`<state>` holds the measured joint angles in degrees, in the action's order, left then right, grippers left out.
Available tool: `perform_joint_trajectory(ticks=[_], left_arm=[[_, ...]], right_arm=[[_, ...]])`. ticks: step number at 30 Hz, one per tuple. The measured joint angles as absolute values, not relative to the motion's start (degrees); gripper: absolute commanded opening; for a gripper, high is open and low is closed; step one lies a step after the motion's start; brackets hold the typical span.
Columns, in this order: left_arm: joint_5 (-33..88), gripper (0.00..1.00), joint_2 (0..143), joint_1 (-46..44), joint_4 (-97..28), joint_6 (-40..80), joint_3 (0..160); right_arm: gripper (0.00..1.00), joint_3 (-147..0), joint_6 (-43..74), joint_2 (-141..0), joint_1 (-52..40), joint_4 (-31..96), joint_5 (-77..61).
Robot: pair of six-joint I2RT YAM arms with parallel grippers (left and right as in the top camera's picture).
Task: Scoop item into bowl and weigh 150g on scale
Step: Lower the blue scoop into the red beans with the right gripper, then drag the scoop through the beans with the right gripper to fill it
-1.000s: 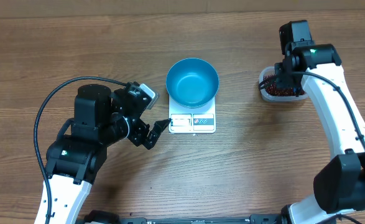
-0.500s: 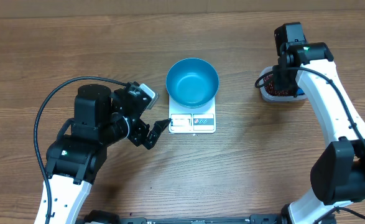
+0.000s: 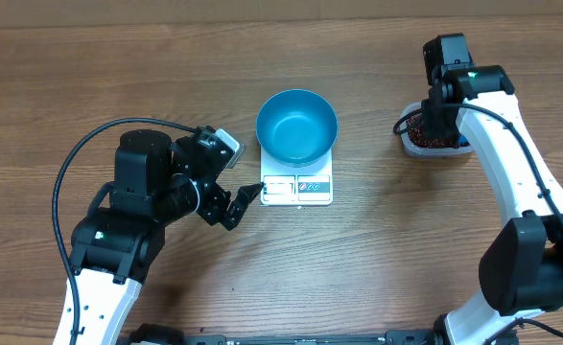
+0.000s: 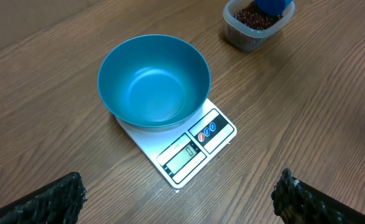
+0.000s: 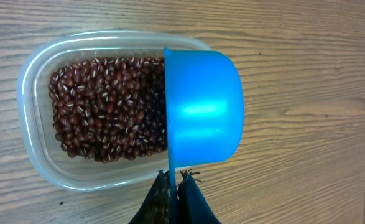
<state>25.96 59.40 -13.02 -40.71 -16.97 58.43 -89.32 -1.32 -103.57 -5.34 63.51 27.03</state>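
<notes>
Right gripper (image 5: pixel 175 190) is clamped on the handle of the small blue plastic scoop (image 5: pixel 204 109). The scoop is on edge over one end of the clear rounded-rectangular plastic tub (image 5: pixel 30 81), mouth facing the heap of small dark red-brown beans (image 5: pixel 101 106). Looks staged to sweep in for a load. All beans are in the tub.

Round deep bright blue bowl (image 4: pixel 154 81) sits empty on the flat white square digital scale (image 4: pixel 198 146), set back so the display is readable.

Left gripper (image 3: pixel 238 206) has its jaws wide and holds nothing, parked by the scale, likely so its camera sees the readout.
</notes>
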Motion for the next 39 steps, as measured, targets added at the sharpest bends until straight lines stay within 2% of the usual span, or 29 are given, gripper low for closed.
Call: perform_joint_trajectory(ticks=[28,39], left_arm=[[26.0,1.0,59.4,-13.0,-40.7,-17.0,58.4],[26.0,1.0,59.4,-13.0,-40.7,-17.0,58.4]], right_arm=[[0.04,-89.3,-4.7,-105.2,-5.3,65.7,25.5],[0.04,-89.3,-4.7,-106.2,-5.4,65.7,20.7]])
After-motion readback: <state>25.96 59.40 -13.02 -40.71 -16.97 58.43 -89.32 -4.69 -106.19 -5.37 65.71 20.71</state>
